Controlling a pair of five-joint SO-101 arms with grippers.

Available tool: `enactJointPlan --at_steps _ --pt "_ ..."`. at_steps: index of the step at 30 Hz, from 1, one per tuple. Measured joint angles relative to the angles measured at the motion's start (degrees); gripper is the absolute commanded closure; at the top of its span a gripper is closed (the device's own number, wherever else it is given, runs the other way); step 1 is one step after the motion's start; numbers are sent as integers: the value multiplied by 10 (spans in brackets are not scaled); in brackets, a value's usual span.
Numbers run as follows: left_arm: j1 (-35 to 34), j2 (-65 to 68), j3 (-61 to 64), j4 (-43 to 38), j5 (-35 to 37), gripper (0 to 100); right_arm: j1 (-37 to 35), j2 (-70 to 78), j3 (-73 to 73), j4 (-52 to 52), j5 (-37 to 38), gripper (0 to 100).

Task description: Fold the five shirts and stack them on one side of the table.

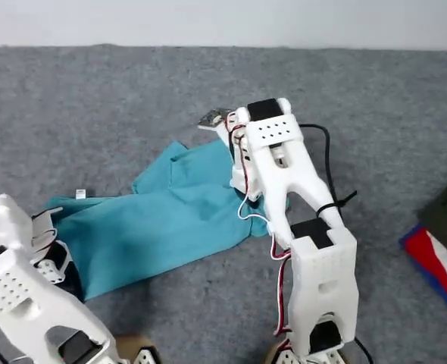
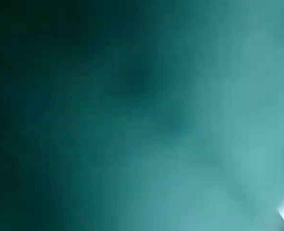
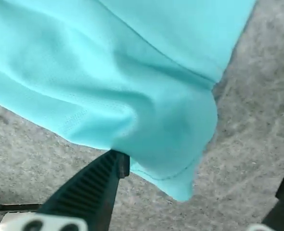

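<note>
High view: the grey table carries a teal shirt spread from centre toward 8 o'clock. More clothes lie at the 4 o'clock edge. The right claw is spread at the shirt's 2 o'clock corner, one finger touching cloth. The left claw sits at its 8 o'clock end, grip impossible to tell.

Table surface noted as covered by a grey felt-like cover, fibrous texture resolved in the right wrist view. Cover is bounded at the far edge by a white wall. Two tan rounded pieces are recorded at the near edge, partly hidden; identity not determined.
</note>
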Motion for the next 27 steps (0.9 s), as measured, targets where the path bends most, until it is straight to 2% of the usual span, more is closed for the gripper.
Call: enactJointPlan --at_steps 9,13,23,27 --pt "-107 -1 -3 0 -3 988 -33 0 0 0 0 534" --pt "-148 -31 -2 0 -27 988 -32 0 0 0 0 534" --pt "-164 -204 -3 -8 -33 988 -32 46 0 0 0 534" --pt "-164 -263 18 -8 -62 987 -32 46 0 0 0 534"
